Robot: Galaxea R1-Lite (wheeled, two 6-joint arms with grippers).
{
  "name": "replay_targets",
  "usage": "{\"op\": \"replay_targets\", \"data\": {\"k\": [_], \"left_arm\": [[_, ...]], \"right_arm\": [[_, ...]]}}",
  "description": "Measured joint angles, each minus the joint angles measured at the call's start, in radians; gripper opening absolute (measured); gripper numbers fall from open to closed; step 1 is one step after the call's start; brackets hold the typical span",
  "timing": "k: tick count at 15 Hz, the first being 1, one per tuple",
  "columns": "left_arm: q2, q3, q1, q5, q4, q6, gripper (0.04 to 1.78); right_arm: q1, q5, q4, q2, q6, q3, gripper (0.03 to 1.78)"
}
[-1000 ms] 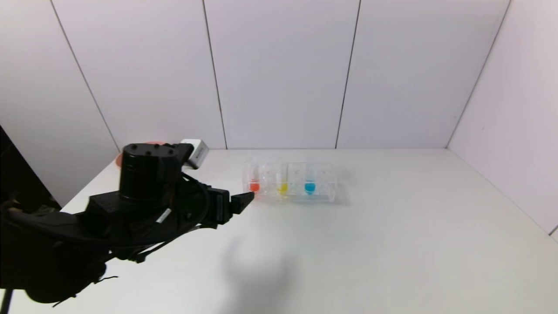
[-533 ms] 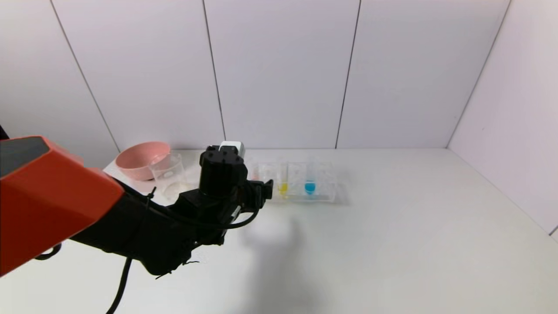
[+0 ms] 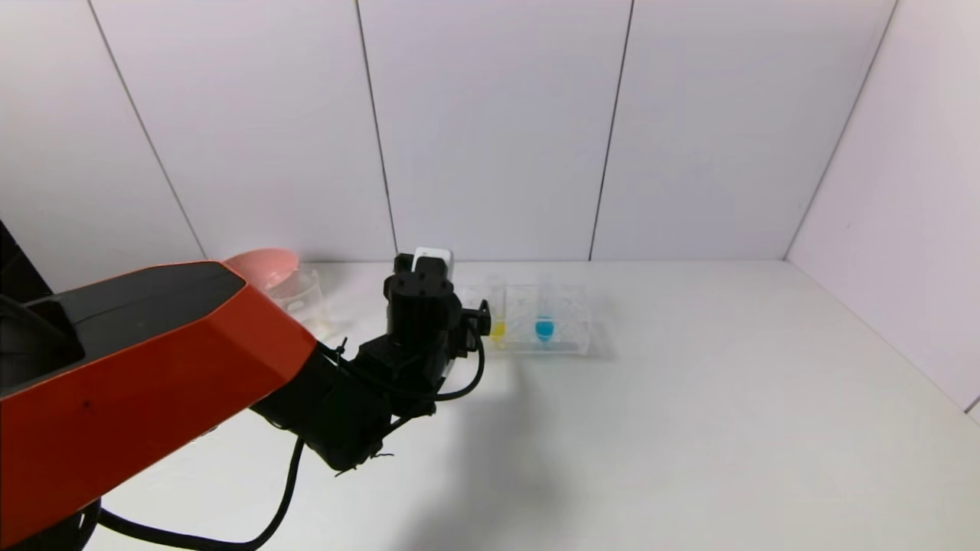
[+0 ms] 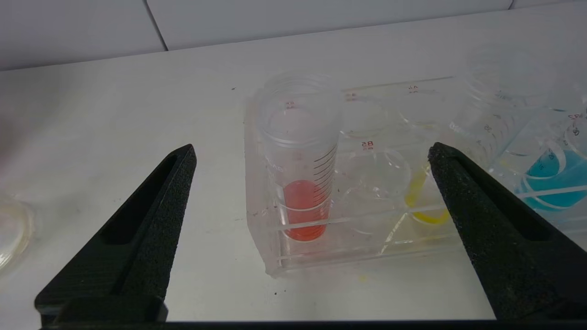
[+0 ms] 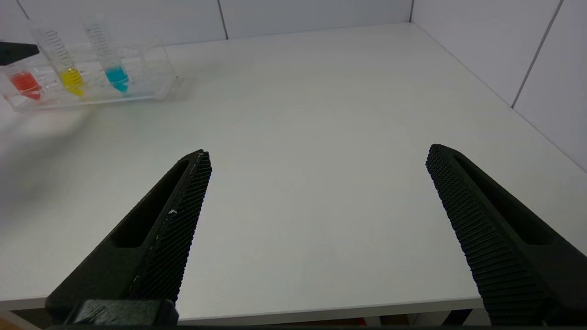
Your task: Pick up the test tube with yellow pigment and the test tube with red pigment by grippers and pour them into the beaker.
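- Left gripper (image 3: pixel 478 317), in the head view, is reaching across the white table (image 3: pixel 689 398) on its black-and-orange arm and is hanging at the left end of the clear tube rack (image 3: pixel 563 337), hiding that end.
- Just right of it in the rack, the test tube with yellow pigment (image 3: pixel 497 327) is standing upright, with the blue-liquid tube (image 3: pixel 544 325) a little farther right.
- Behind the arm, the beaker (image 3: pixel 301 295) is sitting near the back wall, partly covered, with the pink bowl (image 3: pixel 264 264) just beside it.
- Right gripper is not showing in the head view.
- In the left wrist view, the left gripper (image 4: pixel 312 169) is standing with its jaws spread wide, gripping nothing.
- Between the two black fingers (image 4: pixel 151 215), the test tube with red pigment (image 4: pixel 300 160) is standing upright in the end slot of the rack (image 4: pixel 266 229), apart from both fingers.
- Yellow liquid of the neighbouring tube (image 4: pixel 419 197) is showing just beside the far finger, and the blue liquid (image 4: pixel 550 183) is lying beyond it.
- In the right wrist view, the right gripper (image 5: pixel 318 158) is hovering over bare table near the front edge, jaws wide apart and holding nothing.
- Well away from it, the rack (image 5: pixel 151 68) is carrying the red (image 5: pixel 25 85), yellow (image 5: pixel 72 78) and blue (image 5: pixel 117 73) tubes in a row, with a black fingertip (image 5: pixel 16 51) of the other gripper next to the red one.
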Motion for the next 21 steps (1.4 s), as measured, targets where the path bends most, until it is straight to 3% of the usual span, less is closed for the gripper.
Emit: {"op": "replay_targets", "data": {"k": [9, 13, 17, 21], "left_arm": [[0.047, -0.020, 0.013, 0.018, -0.090, -0.008, 1.70], [0.056, -0.019, 0.012, 0.017, -0.108, -0.011, 1.26], [0.059, -0.020, 0.012, 0.017, -0.110, -0.013, 0.52], [0.050, -0.020, 0.011, 0.017, -0.121, -0.010, 0.44]], "right_arm": [[0.000, 0.000, 0.000, 0.000, 0.000, 0.000, 1.71], [0.000, 0.000, 0.000, 0.000, 0.000, 0.000, 1.71], [0.000, 0.000, 0.000, 0.000, 0.000, 0.000, 1.71], [0.000, 0.000, 0.000, 0.000, 0.000, 0.000, 1.71]]}}
